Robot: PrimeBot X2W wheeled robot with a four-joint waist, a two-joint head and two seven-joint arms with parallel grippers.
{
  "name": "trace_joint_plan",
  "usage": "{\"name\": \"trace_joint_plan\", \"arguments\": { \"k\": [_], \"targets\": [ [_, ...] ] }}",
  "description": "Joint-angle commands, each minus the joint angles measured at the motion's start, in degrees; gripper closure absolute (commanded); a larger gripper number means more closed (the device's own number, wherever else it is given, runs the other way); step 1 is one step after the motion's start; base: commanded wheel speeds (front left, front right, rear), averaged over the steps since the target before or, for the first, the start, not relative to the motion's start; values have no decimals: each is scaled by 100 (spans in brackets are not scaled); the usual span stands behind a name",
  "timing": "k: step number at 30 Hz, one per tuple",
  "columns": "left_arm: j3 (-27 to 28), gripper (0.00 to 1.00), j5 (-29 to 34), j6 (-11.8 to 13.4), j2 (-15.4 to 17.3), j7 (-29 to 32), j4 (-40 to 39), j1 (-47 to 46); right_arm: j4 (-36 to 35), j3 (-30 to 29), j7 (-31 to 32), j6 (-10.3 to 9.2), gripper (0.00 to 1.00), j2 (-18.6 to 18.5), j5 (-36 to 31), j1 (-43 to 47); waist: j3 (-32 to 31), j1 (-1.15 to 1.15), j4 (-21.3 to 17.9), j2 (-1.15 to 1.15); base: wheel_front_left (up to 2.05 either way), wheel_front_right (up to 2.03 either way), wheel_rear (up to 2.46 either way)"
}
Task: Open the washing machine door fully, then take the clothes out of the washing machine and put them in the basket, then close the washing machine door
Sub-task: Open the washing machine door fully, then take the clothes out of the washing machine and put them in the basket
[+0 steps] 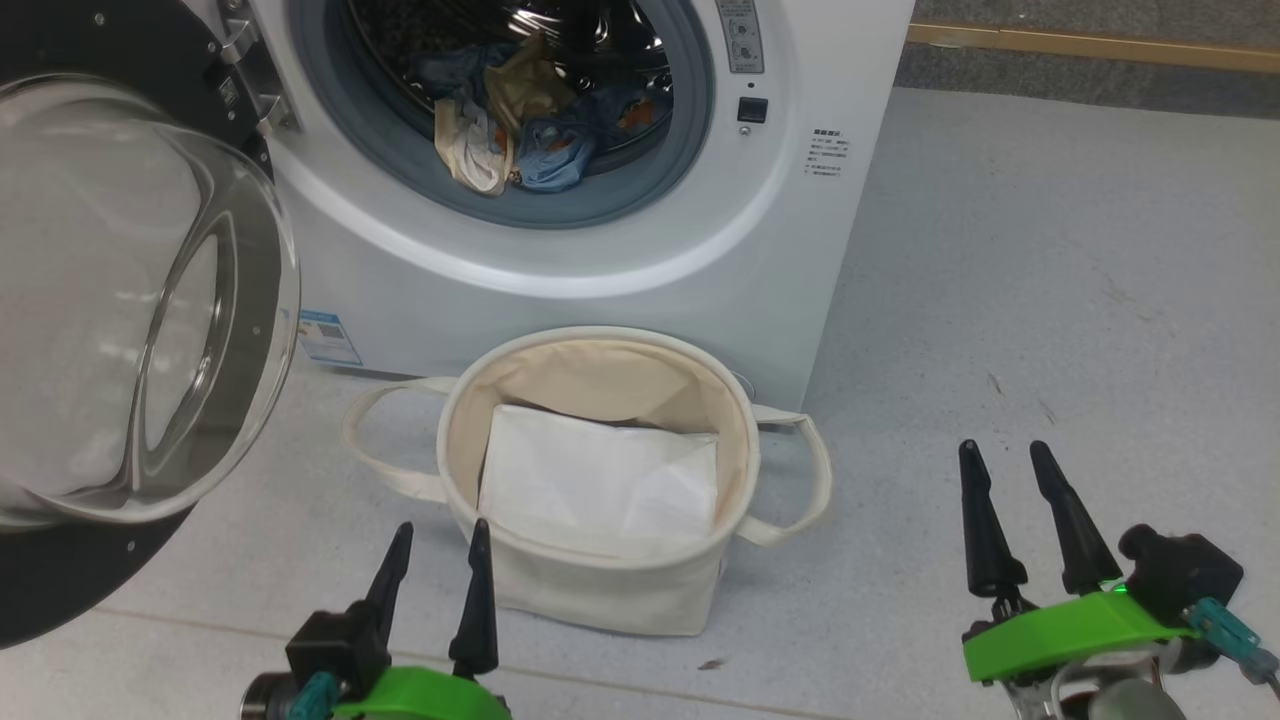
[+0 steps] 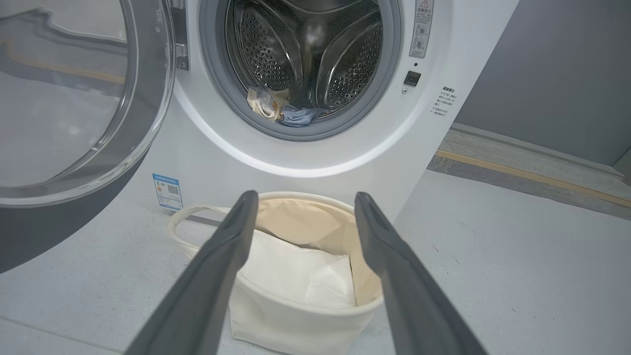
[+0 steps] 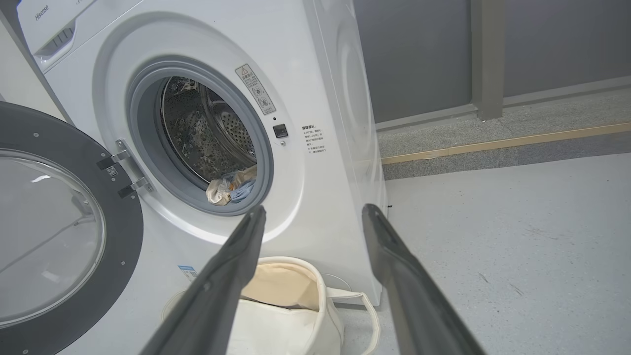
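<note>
Basket [image 1: 600, 598] — just beyond left claw [image 1: 443, 524]

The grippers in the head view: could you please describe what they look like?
The left gripper and right gripper each have two long, tapered black fingers on a bright green bracket with a black body and a teal connector.

The washer [image 3: 325, 74] says "Hisense" near its top, but its blue label [image 2: 167, 191], warning sticker [image 3: 255, 88] and small print [image 3: 315, 140] are too tiny to read.
</note>
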Motion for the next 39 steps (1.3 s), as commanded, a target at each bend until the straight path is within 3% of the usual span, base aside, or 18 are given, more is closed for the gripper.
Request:
{"name": "trace_joint_plan", "arguments": {
  "k": [1,17,31,39],
  "targets": [
    [204,0,-23,-9,-22,-86,-118,-128,-145,146,-71,3,0,9,-26,-117,0,0,9,0,0,0,0],
    [233,0,262,213,-56,-115,-112,-212,-47,147,-71,3,0,9,-44,-153,44,0,19,0,0,0,0],
    [76,0,426,15,-57,-117,-35,-205,6,171,-71,3,0,9,-60,-153,43,0,16,0,4,-1,-3],
    [99,0,434,-20,-85,-117,-66,-217,20,235,-71,3,0,9,-51,-159,72,0,24,0,117,-58,-58]
  ]
}}
